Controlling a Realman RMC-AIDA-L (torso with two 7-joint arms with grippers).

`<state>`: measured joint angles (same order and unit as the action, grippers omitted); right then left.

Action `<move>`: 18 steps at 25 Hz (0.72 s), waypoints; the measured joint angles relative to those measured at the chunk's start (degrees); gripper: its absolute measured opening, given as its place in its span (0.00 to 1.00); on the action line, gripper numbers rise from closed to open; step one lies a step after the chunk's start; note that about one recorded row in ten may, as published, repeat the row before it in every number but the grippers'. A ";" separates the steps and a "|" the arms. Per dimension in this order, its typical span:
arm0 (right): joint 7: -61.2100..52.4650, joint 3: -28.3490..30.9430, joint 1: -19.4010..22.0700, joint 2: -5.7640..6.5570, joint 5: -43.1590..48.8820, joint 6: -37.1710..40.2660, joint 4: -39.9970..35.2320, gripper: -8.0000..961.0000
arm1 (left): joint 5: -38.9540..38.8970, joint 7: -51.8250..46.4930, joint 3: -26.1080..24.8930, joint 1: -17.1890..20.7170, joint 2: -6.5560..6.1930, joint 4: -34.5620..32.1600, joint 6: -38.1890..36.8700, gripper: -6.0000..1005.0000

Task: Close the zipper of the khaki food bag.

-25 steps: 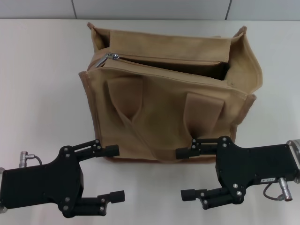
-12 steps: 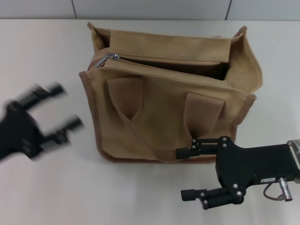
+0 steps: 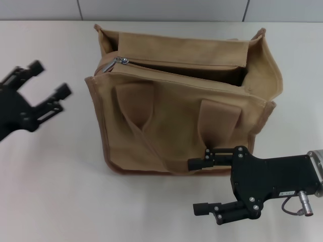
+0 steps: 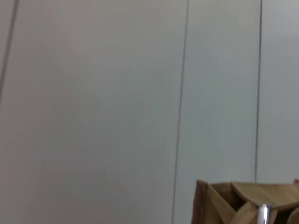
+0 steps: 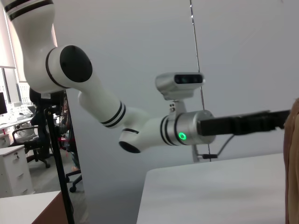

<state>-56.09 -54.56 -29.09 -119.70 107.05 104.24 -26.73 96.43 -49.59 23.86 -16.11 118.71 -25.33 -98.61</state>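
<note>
The khaki food bag (image 3: 171,126) stands upright in the middle of the white table, its handles lying flat against its front. Its zipper (image 3: 176,64) is open along the top, with the silver pull tab (image 3: 120,61) at the bag's left end. My left gripper (image 3: 49,78) is open and empty, left of the bag and apart from it, about level with the pull tab. My right gripper (image 3: 197,186) is open and empty, low in front of the bag's right front corner. The left wrist view shows a corner of the bag (image 4: 215,205) and the pull tab (image 4: 263,214).
The white table (image 3: 60,191) extends in front of and to the left of the bag. A grey panelled wall (image 3: 161,9) runs behind it. The right wrist view shows my left arm (image 5: 140,130) reaching over the table and the bag's edge (image 5: 292,158).
My left gripper has swung from the front of the table up and back to the bag's left side. The right gripper has barely moved. The bag has not moved.
</note>
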 joint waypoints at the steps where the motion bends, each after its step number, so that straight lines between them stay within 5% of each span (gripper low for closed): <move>1: 0.01 0.00 -0.01 0.00 0.00 0.00 0.01 0.80 | 0.04 0.00 1.44 -0.67 0.00 0.00 1.04 0.76; 7: 0.02 -0.02 0.20 0.00 0.00 0.00 0.13 0.80 | 0.14 -0.01 9.30 -3.76 0.15 0.07 7.60 0.75; 18: 0.02 0.07 0.42 0.00 -0.77 -0.07 0.90 0.80 | -6.41 1.51 9.09 -5.71 0.36 3.42 9.14 0.73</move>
<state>-56.07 -54.49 -28.67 -119.70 106.28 104.16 -25.82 90.02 -48.08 32.95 -21.83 119.06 -21.92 -89.46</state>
